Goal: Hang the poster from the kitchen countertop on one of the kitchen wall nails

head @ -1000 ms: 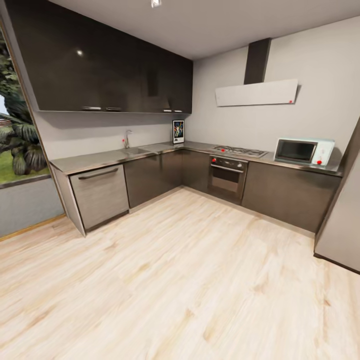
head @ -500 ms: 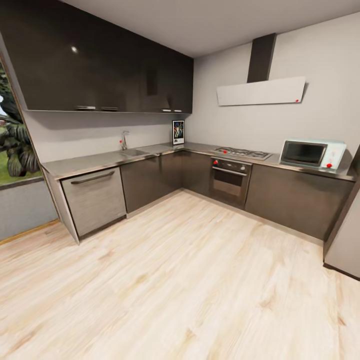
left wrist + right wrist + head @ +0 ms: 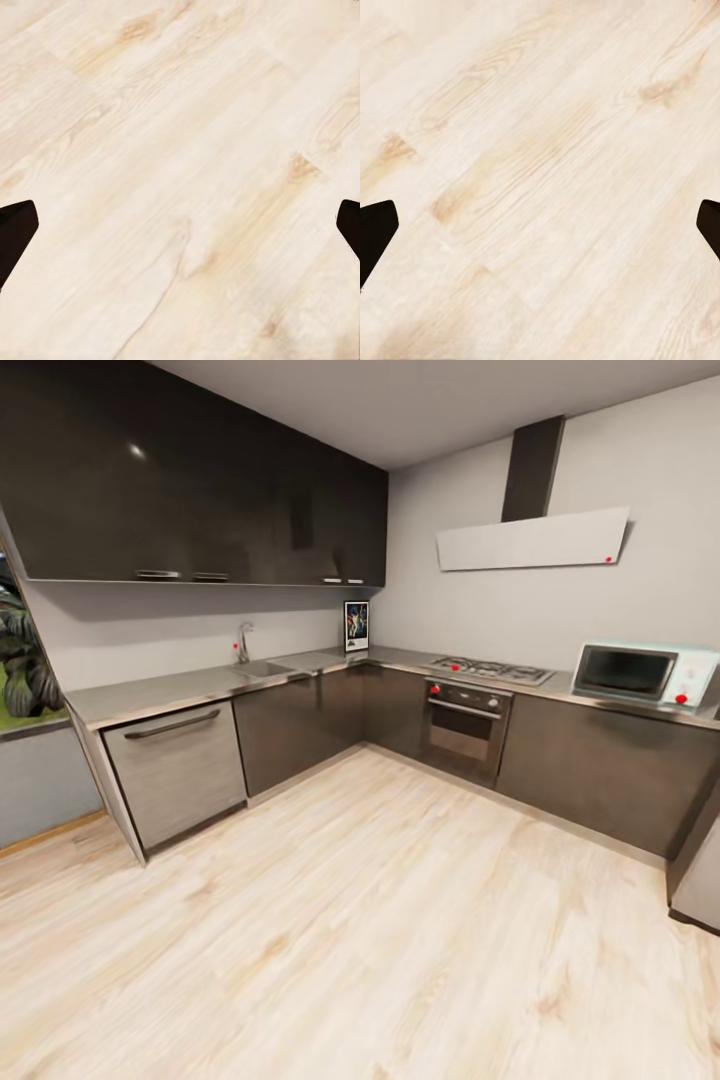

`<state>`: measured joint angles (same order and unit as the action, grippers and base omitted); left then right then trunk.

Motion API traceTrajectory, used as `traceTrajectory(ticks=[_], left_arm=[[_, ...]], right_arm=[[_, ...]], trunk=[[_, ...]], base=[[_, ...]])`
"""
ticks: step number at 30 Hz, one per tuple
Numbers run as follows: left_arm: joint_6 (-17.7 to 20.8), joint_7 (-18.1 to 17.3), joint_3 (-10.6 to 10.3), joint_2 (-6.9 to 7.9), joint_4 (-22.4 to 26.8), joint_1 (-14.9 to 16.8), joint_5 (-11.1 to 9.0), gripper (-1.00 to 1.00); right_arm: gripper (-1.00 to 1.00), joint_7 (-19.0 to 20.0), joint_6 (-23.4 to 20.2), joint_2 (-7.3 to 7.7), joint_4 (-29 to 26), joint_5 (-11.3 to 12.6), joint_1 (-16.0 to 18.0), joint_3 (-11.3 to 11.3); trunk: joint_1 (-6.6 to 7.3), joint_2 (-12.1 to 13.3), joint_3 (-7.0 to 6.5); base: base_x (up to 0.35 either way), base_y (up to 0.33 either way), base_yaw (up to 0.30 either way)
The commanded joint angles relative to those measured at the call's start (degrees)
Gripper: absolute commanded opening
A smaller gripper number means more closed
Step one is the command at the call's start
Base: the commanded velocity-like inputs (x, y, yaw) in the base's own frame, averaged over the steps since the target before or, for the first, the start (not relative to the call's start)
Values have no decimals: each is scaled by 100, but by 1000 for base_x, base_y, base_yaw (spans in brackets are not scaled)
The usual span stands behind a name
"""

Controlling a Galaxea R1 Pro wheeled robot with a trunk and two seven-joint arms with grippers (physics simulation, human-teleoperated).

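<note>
The poster (image 3: 357, 626) stands upright in the far corner of the grey desk (image 3: 200, 685), at about 12 o'clock, between the sink (image 3: 262, 669) and the gas hob (image 3: 490, 670), while both claws (image 3: 180, 225) (image 3: 540, 225) hang wide open over the wooden floor (image 3: 360, 920), holding nothing.

The poster (image 3: 356, 626) stands upright in the inner corner of the table (image 3: 180, 689), leaning back against the wall: a portrait sheet with a thin black frame, white border and dark blue artwork. The table is a long grey L-shaped slab. Both lie well apart from the jaws.
</note>
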<state>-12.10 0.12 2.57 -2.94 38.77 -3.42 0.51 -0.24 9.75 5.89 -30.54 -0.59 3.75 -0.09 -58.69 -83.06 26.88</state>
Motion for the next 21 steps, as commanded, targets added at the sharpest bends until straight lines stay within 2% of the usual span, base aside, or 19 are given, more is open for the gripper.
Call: traceTrajectory(ticks=[1,21], left_arm=[[-10,0,14,-5,6,-1,5,100],[-11,2,15,-5,7,-1,8,100]], right_arm=[[100,-2,17,0,4,-7,3,-1],[100,-2,17,0,4,-4,3,8]], trunk=[[-4,-2,5],[-4,-2,5]], base=[[334,0,0],[334,0,0]])
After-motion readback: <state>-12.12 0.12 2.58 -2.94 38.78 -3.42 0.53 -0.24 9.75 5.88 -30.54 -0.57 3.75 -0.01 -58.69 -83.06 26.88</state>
